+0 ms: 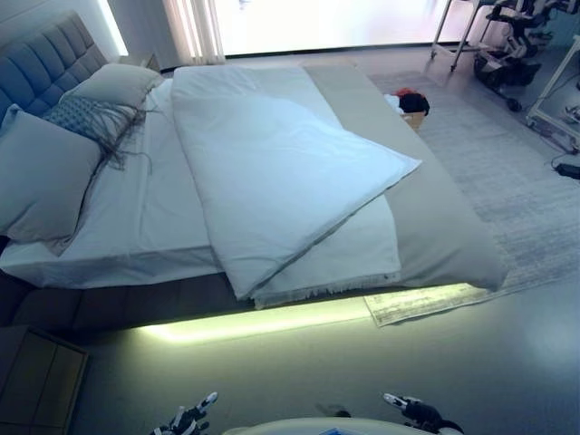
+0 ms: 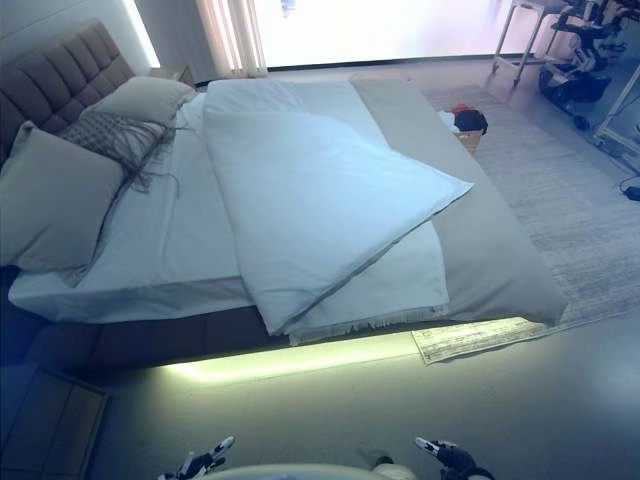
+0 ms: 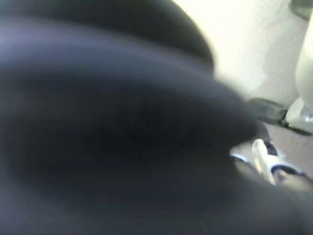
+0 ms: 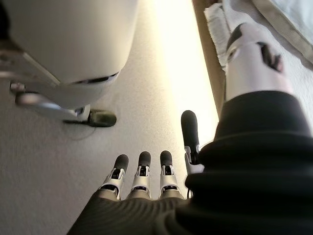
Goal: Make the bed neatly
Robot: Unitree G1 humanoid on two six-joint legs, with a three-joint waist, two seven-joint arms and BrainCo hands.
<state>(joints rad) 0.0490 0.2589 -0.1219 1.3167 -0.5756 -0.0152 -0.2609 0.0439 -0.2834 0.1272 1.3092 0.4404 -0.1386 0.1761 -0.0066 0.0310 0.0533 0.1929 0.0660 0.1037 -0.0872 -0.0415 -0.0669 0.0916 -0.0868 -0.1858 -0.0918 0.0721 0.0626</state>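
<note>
duvet (image 1: 272,172): white, lying askew on the bed (image 1: 435,217), ahead of both hands and well apart from them, with bare floor between; one corner is folded back into a point that juts toward the right hand's side.
long axis: the duvet runs from the far, window side of the bed, up ahead on the left hand's side, down to its near edge, which overhangs the side of the bed facing the hands.
nearest part: the overhanging near edge (image 1: 308,290) lies straight ahead, roughly midway between the two hands.
left hand (image 1: 188,420): low, at the bottom of the eye views, holding nothing; its own wrist view is mostly blocked by its dark cover, but its fingers are open.
right hand (image 4: 146,171): fingers straight and relaxed, thumb apart, empty, hanging over the floor beside the lit base of the bed.
nearer hand: judged about equal; the folded corner (image 1: 403,166) is on the right hand's side.
pillows (image 1: 54,163): stacked by the headboard, far ahead of the left hand.
next move: likely calls for closing in on the bed first.
</note>
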